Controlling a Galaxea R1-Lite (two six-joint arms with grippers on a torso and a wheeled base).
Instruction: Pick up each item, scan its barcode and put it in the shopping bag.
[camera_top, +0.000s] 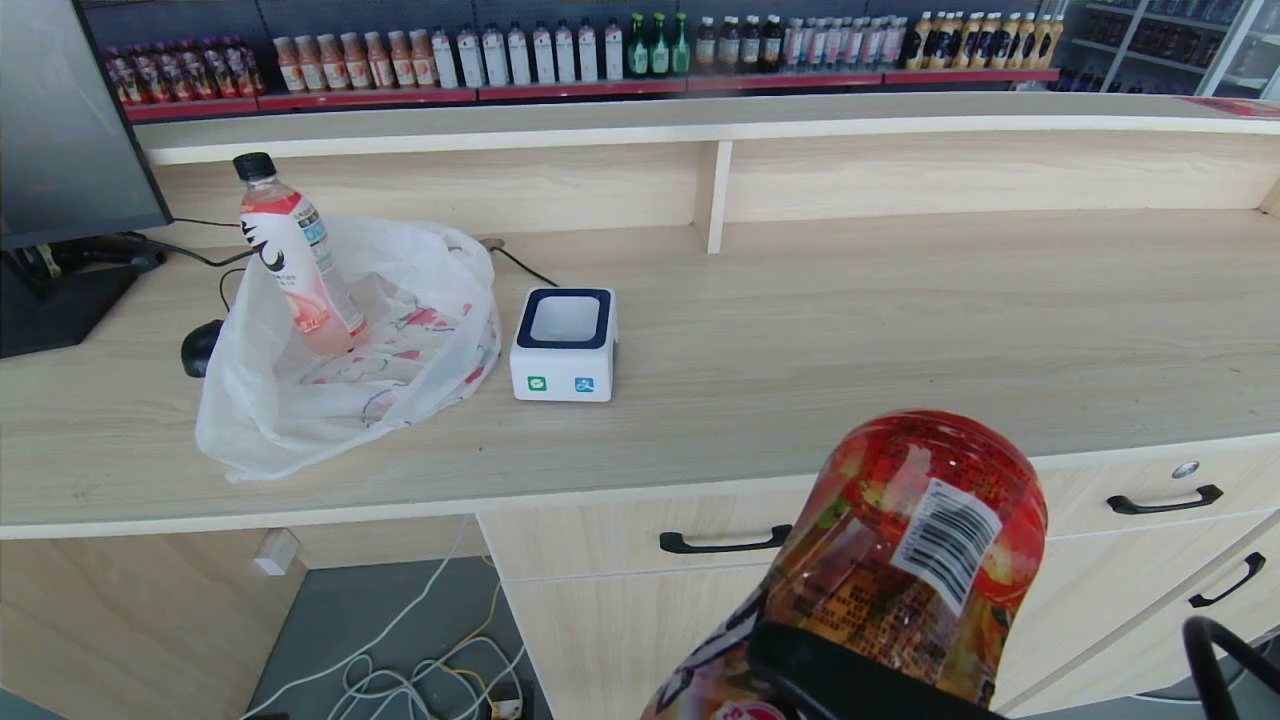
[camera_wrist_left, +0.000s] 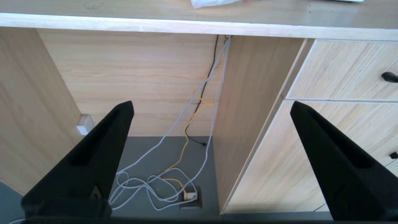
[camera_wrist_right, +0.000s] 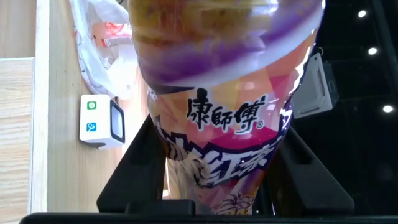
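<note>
A large drink bottle with a red and orange label hangs in front of the counter at the lower right, its barcode facing up toward the head view. My right gripper is shut on this bottle around its lower body. The white scanner with a dark-rimmed window stands on the counter, left of the bottle. Beside it lies the white plastic shopping bag, with a pink drink bottle leaning upright inside. My left gripper is open below the counter edge, nothing between its fingers.
A monitor on its stand and a black mouse sit at the counter's left end. Drawers with black handles line the counter front. Cables hang and coil on the floor under the counter. A raised shelf runs along the back.
</note>
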